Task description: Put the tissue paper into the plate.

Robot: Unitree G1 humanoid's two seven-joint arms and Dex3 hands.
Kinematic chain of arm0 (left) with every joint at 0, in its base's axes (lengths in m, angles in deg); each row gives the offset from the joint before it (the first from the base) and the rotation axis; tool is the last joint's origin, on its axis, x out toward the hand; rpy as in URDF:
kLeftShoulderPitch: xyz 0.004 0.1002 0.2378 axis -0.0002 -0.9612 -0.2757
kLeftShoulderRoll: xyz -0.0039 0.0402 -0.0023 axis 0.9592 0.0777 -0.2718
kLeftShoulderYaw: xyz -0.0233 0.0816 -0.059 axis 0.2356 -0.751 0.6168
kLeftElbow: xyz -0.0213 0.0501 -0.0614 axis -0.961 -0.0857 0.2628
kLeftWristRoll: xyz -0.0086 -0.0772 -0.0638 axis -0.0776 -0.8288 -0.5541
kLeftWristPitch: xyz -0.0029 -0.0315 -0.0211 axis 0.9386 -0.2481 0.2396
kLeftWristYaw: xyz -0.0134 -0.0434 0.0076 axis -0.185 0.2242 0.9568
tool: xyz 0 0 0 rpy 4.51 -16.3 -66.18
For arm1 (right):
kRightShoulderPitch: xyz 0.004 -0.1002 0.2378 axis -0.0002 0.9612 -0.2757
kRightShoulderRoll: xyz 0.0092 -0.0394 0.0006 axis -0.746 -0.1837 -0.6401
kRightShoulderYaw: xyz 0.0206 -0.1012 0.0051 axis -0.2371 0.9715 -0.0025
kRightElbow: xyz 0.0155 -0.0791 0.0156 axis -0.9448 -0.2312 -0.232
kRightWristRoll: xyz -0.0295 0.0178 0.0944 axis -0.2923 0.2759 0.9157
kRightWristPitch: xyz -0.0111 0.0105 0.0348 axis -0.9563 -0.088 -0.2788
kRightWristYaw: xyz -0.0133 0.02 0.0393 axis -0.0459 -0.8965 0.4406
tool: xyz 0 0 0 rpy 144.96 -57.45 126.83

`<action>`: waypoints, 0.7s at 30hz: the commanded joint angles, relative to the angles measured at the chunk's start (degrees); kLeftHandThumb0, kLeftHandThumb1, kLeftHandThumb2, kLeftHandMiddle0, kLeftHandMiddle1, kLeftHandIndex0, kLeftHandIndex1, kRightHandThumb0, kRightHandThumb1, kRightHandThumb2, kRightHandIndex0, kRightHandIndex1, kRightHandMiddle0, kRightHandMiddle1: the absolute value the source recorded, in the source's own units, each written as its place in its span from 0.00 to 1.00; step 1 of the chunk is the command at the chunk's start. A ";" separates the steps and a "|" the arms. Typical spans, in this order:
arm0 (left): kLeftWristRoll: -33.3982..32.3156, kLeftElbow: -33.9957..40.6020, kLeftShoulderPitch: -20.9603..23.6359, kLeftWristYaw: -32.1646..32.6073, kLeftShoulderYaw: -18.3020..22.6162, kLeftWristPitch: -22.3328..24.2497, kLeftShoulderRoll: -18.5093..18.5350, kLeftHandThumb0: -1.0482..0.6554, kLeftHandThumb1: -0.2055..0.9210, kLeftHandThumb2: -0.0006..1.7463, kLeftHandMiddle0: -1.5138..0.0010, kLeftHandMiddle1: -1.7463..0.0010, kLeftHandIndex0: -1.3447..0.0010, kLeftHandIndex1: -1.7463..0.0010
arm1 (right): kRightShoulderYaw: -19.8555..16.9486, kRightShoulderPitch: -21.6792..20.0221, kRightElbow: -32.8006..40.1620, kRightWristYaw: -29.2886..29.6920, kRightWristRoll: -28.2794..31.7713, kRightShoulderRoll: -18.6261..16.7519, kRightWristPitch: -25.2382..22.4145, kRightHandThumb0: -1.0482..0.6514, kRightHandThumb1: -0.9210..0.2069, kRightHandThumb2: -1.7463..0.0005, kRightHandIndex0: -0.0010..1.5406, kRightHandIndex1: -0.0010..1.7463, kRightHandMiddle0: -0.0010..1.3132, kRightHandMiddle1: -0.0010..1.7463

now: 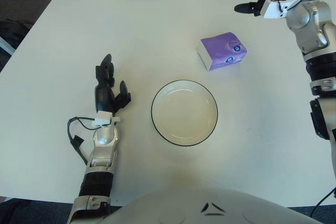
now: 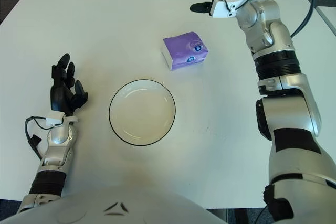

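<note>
The tissue paper is a purple pack (image 1: pixel 222 51) lying on the white table, behind and to the right of the plate. The plate (image 1: pixel 184 112) is round, cream, with a dark rim, and holds nothing. My right hand (image 1: pixel 253 7) is up near the table's far edge, beyond and to the right of the pack and apart from it; most of it is cut off by the top of the view. My left hand (image 1: pixel 108 85) shows to the left of the plate, fingers spread and holding nothing.
The white table (image 1: pixel 157 24) fills the view, with dark floor beyond its far edge. A black cable (image 1: pixel 75 132) loops beside my left wrist. My right forearm (image 2: pixel 273 56) reaches along the table's right side.
</note>
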 commanded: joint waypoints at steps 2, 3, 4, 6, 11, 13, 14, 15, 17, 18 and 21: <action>1.87 -13.36 -7.32 0.69 -1.90 -1.71 -3.50 0.22 1.00 0.45 0.82 1.00 1.00 0.68 | 3.46 -4.31 -4.45 -1.58 -2.66 2.77 7.97 0.00 0.00 0.65 0.01 0.03 0.00 0.13; 1.88 -13.33 -7.36 0.69 -1.90 -1.71 -3.50 0.22 1.00 0.45 0.82 1.00 1.00 0.68 | 3.91 -4.71 -4.81 -2.08 -2.96 2.87 8.60 0.00 0.00 0.65 0.01 0.03 0.00 0.10; 1.88 -13.32 -7.38 0.69 -1.90 -1.71 -3.50 0.23 1.00 0.45 0.82 1.00 1.00 0.68 | 4.35 -5.07 -5.11 -2.73 -3.28 2.99 9.08 0.00 0.00 0.65 0.00 0.02 0.00 0.08; 1.84 -13.32 -7.46 0.68 -1.87 -1.73 -3.49 0.23 1.00 0.46 0.82 1.00 1.00 0.68 | 5.01 -5.61 -5.53 -4.07 -3.82 3.19 9.76 0.00 0.00 0.65 0.00 0.02 0.00 0.06; 1.92 -13.44 -7.54 0.85 -1.77 -1.78 -3.47 0.23 1.00 0.45 0.83 1.00 1.00 0.68 | 7.12 -6.30 -6.18 -8.14 -4.87 3.98 12.15 0.00 0.00 0.68 0.00 0.00 0.00 0.01; 1.93 -13.45 -7.56 0.88 -1.72 -1.77 -3.44 0.22 1.00 0.45 0.83 1.00 1.00 0.68 | 7.82 -6.25 -6.48 -8.79 -5.33 4.26 13.07 0.00 0.00 0.69 0.00 0.00 0.00 0.00; 1.89 -13.44 -7.56 0.86 -1.69 -1.75 -3.42 0.22 1.00 0.45 0.83 1.00 1.00 0.68 | 8.36 -6.25 -6.81 -9.01 -5.84 4.39 13.79 0.00 0.00 0.69 0.00 0.00 0.00 0.00; 1.87 -13.44 -7.56 0.85 -1.67 -1.74 -3.41 0.22 1.00 0.45 0.82 1.00 1.00 0.67 | 8.71 -6.27 -7.10 -9.17 -6.22 4.46 14.35 0.00 0.00 0.70 0.00 0.00 0.00 0.00; 1.81 -13.45 -7.55 0.81 -1.64 -1.74 -3.40 0.22 1.00 0.45 0.82 1.00 1.00 0.67 | 9.39 -6.50 -7.77 -9.35 -6.92 4.53 15.46 0.00 0.00 0.71 0.00 0.00 0.00 0.00; 1.78 -13.46 -7.54 0.78 -1.63 -1.74 -3.40 0.22 1.00 0.45 0.82 1.00 1.00 0.67 | 9.73 -6.64 -8.11 -9.39 -7.22 4.56 15.98 0.00 0.00 0.72 0.00 0.00 0.00 0.00; 1.66 -13.46 -7.52 0.66 -1.60 -1.80 -3.38 0.23 1.00 0.45 0.82 1.00 1.00 0.67 | 10.40 -7.00 -8.83 -9.43 -7.75 4.58 17.19 0.00 0.00 0.74 0.00 0.00 0.00 0.00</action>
